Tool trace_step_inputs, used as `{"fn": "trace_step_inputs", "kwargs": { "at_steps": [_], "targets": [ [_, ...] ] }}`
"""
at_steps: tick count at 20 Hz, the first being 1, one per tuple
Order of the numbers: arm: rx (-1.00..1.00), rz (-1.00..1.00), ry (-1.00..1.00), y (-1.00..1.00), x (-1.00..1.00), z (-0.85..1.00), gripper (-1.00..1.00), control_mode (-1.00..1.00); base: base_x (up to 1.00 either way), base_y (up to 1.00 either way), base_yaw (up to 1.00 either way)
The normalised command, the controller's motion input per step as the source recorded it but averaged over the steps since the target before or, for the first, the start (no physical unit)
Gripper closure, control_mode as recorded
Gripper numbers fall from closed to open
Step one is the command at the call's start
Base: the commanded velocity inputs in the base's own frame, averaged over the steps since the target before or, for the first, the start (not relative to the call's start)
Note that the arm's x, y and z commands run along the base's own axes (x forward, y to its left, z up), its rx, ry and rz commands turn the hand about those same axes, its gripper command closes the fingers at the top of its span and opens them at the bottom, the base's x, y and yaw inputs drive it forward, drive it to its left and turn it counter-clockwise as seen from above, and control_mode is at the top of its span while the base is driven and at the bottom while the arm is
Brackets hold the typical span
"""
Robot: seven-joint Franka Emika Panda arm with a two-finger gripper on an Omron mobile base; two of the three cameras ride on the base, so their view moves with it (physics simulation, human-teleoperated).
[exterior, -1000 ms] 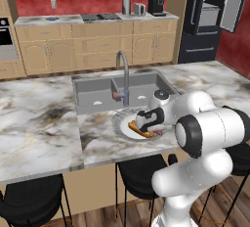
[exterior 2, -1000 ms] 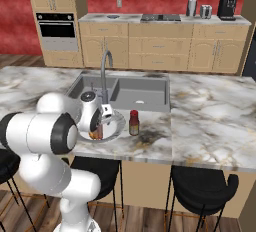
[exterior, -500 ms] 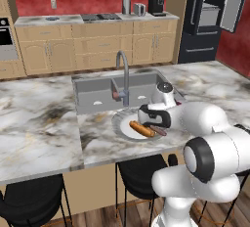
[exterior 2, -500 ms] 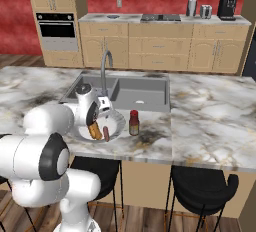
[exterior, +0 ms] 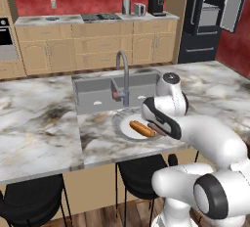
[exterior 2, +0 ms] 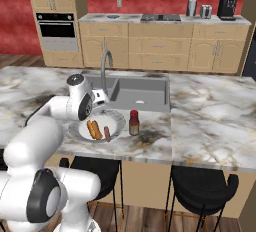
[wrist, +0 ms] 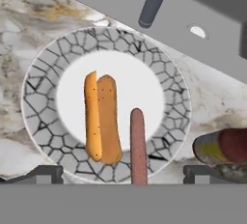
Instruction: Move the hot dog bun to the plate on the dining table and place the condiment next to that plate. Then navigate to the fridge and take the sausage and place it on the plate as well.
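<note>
The plate [wrist: 48, 73] with its white centre and crackled grey rim lies on the marble dining table [exterior 2: 210, 121], just in front of the sink. The orange-brown hot dog bun [wrist: 102, 117] rests on the plate's middle, and the reddish sausage [wrist: 138, 143] lies beside it. Both also show from the right base, the bun [exterior 2: 93, 128] and the sausage [exterior 2: 107, 134]. The dark-red condiment [exterior 2: 133, 122] stands upright on the marble just right of the plate. My gripper [wrist: 121, 175] hovers above the plate's near rim, open, with its fingers well apart and clear of the sausage.
The grey sink [exterior: 97, 91] and arched steel tap [exterior: 124, 72] sit right behind the plate. Black stools [exterior 2: 202, 188] stand under the table's near edge. The black fridge [exterior: 202, 20] stands at the back right with a door open. The wall counter [exterior 2: 160, 21] carries appliances.
My hand has lifted off and still hovers over the plate. The sausage now lies free on the plate beside the bun.
</note>
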Motion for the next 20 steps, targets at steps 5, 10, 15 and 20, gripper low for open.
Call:
{"fn": "trace_step_inputs", "kwargs": {
  "at_steps": [5,10,15,20],
  "targets": [
    [0.0,0.0,-0.07,0.01,-0.75,0.15,-1.0,-1.0,0.0,0.0,0.0],
    [0.0,0.0,-0.19,0.11,-0.85,-0.01,-1.0,-1.0,0.0,0.0,0.0],
    [0.0,0.0,-0.11,0.05,-0.71,0.23,-1.0,-1.0,0.0,0.0,0.0],
    [0.0,-0.02,-0.13,0.01,-0.66,0.54,-1.0,-1.0,0.0,0.0,0.0]
  ]
}}
